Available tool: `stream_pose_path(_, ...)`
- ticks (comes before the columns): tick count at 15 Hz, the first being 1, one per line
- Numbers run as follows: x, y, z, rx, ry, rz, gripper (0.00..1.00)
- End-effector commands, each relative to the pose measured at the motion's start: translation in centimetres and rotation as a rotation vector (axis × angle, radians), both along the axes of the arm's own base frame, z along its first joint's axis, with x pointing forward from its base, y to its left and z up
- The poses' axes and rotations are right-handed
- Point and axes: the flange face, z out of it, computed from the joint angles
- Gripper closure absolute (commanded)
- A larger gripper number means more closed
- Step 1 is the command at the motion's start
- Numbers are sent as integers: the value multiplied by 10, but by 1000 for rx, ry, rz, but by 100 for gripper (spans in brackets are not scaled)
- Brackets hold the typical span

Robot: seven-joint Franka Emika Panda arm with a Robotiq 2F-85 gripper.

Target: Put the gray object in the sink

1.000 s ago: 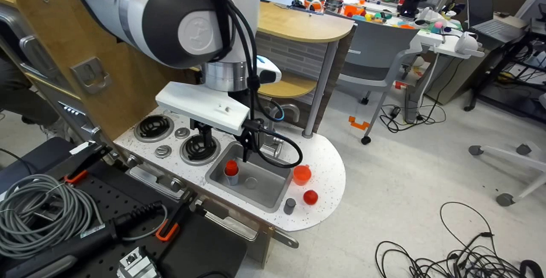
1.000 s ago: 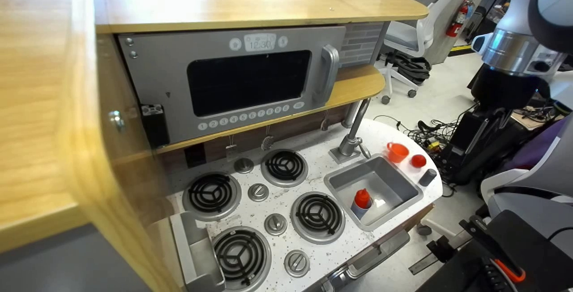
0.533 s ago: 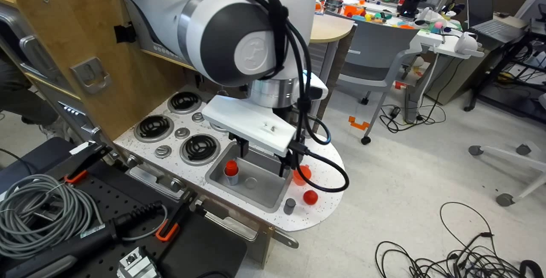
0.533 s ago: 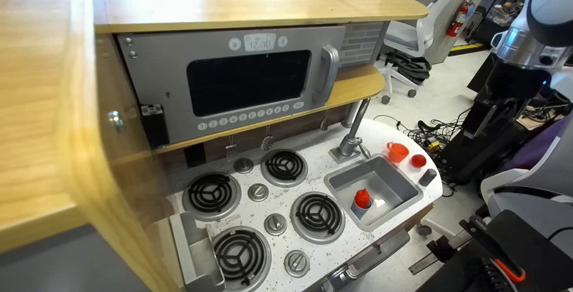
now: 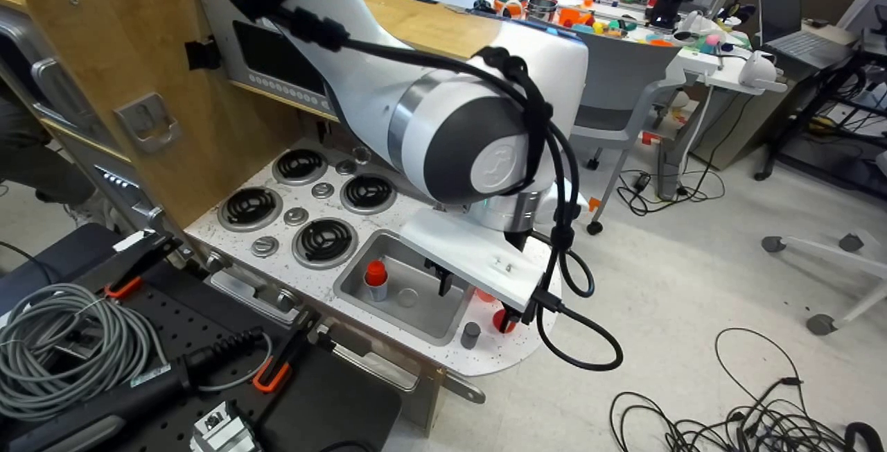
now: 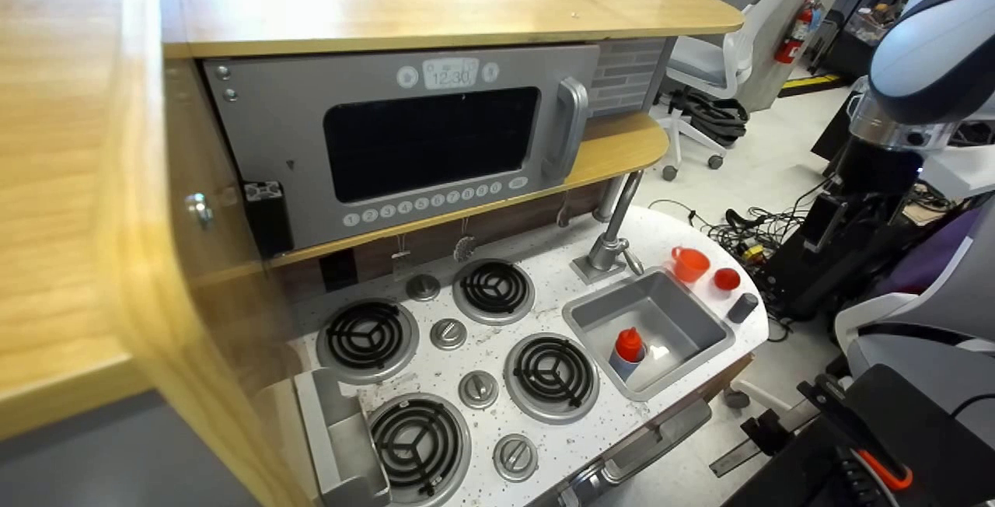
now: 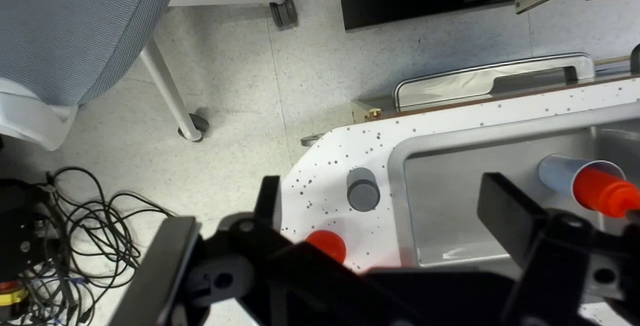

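The gray object, a small dark-gray cylinder (image 5: 470, 335), stands upright on the white countertop just beside the sink's rim. It also shows in an exterior view (image 6: 742, 308) and the wrist view (image 7: 363, 197). The silver-gray sink (image 5: 430, 308) is left of it; it shows in an exterior view (image 6: 684, 328) and the wrist view (image 7: 440, 186). My gripper (image 5: 475, 305) is wide open and empty, above the sink's right edge and the countertop. In the wrist view, the gripper's fingers (image 7: 381, 183) frame the cylinder, which lies below, apart, nearer the left finger.
A white cup (image 5: 378, 292) with a red bottle (image 6: 629, 344) in it stands in the sink. A red round thing (image 7: 328, 244) and an orange cup (image 6: 689, 264) are near the cylinder. A faucet (image 6: 618, 227) rises behind the sink. Black burners (image 6: 552, 377) lie beside it.
My arm and open gripper have moved from over the burner and sink's left side rightward and down in the exterior view, to over the sink's right edge. The gray cylinder has not moved.
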Motion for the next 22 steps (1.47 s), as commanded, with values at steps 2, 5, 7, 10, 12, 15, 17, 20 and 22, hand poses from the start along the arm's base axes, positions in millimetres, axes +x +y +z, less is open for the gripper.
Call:
stream_pose_path(2, 18, -15, -42, 24, 64, -4, 0)
stream_pose_path(5, 20, -21, -70, 33, 121, -5, 0)
stream_pose_path(7, 22, -23, -82, 33, 146, -2, 0)
stream_pose_path(10, 26, -29, -94, 40, 167, -2, 0)
stream_pose_path(12, 27, -29, -104, 36, 170, -1, 0)
stream_pose_path(15, 27, -26, -121, 20, 164, 12, 0)
stream_pose_path(17, 28, -19, -133, 29, 170, 20, 0)
stream_pose_path(20, 31, -9, -150, 30, 161, 37, 0)
stream_pose_path(22, 36, -6, -159, 15, 149, 54, 0)
